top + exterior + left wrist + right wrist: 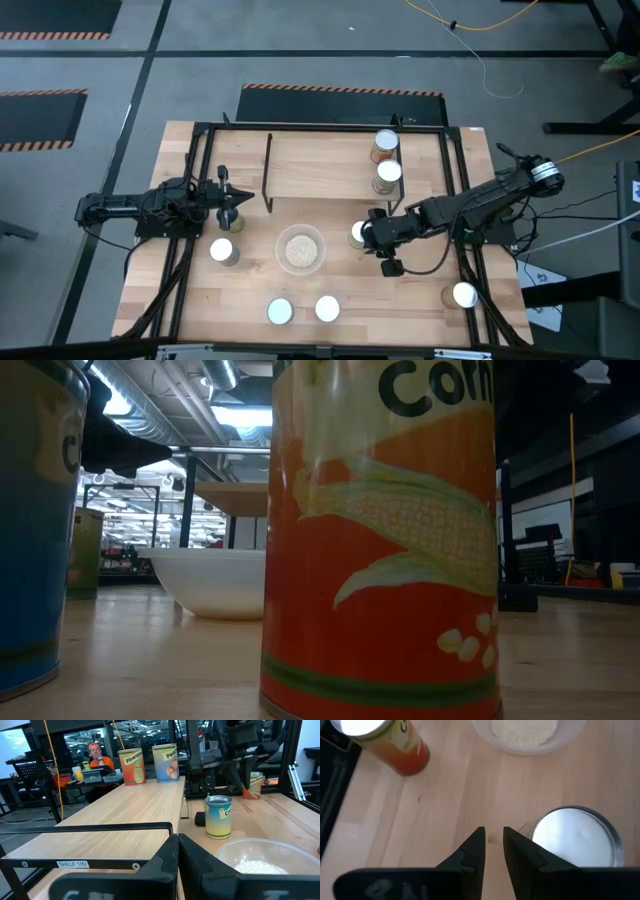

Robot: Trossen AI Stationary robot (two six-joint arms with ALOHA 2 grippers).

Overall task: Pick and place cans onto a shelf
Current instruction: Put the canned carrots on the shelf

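Two cans stand upright on the shelf; the left wrist view shows them as a pineapple can and a peach can. A blue-and-yellow can stands upright on the table beside the bowl. My right gripper slants down just next to this can's silver top. Its fingers are open by a narrow gap with nothing between them. Whether a finger touches the can, I cannot tell. My left gripper is shut and level at the shelf's left end.
A clear bowl of pale grains sits mid-table. More cans stand on the table at the left, near the front edge and at the right front. A small black block lies by the blue-and-yellow can. A person sits beyond the table.
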